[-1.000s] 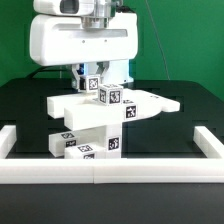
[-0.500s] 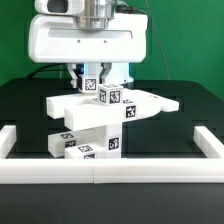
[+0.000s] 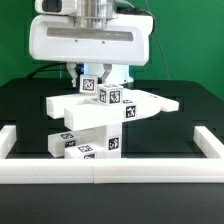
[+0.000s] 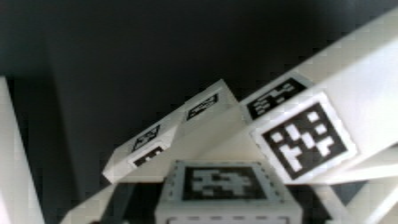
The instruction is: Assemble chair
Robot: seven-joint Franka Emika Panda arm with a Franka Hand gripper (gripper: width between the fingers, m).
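Exterior view, nearest: a white border rail (image 3: 100,171) runs along the black table (image 3: 195,105).
Chair: the chair (image 3: 95,125), a stack of white tagged blocks and bars, stands mid-table behind the rail.
Pincer: the pincer (image 3: 95,78) sits at the stack's top block; it looks closed on that part, fingers visible on both sides.
Handling: probably light, stiff, smooth plastic, top-heavy; best held on flat opposite faces.
Containers: none visible.
Wrist view: tagged faces close up.

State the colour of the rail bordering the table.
White; the rail shows best in the exterior view, against the black table.
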